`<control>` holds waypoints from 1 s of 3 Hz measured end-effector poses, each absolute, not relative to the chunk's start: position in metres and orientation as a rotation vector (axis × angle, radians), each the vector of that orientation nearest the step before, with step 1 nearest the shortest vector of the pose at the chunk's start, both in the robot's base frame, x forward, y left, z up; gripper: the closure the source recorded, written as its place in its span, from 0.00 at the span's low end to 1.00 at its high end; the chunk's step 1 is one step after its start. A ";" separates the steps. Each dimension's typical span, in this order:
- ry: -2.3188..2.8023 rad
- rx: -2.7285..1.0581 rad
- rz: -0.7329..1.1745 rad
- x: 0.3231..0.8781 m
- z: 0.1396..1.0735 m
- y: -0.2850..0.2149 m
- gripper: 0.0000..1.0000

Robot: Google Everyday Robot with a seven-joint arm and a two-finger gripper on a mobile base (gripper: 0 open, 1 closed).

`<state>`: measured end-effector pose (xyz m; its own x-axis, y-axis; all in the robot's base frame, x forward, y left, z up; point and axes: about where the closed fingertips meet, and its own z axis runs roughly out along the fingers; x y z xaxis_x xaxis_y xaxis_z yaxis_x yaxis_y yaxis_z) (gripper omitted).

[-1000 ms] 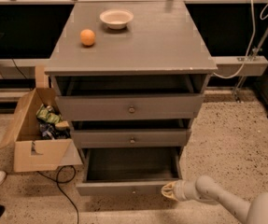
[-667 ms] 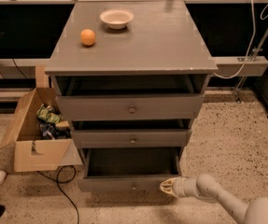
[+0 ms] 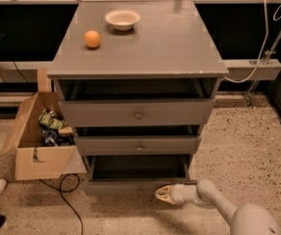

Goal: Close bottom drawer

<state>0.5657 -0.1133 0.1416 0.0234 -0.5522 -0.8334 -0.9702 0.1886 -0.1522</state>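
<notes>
Bottom drawer (image 3: 120,186) ajar over speckled floor (image 3: 250,146), gripper (image 3: 162,194), grip unclear, at its front

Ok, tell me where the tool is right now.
The tool sits low in the camera view, right of centre, at the front panel of the pulled-out bottom drawer.

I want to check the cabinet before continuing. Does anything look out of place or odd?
The bottom drawer stands pulled far out of the cabinet. The gripper is at its front panel, right of centre. Nothing looks spilled or broken.
</notes>
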 end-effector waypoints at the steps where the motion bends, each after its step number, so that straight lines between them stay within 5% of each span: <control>1: 1.634 -1.434 0.657 0.580 0.144 -0.116 1.00; 3: 1.617 -1.415 0.633 0.587 0.144 -0.117 1.00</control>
<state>0.5874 -0.1170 0.1444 0.0262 -0.5173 -0.8554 -0.9607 0.2236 -0.1647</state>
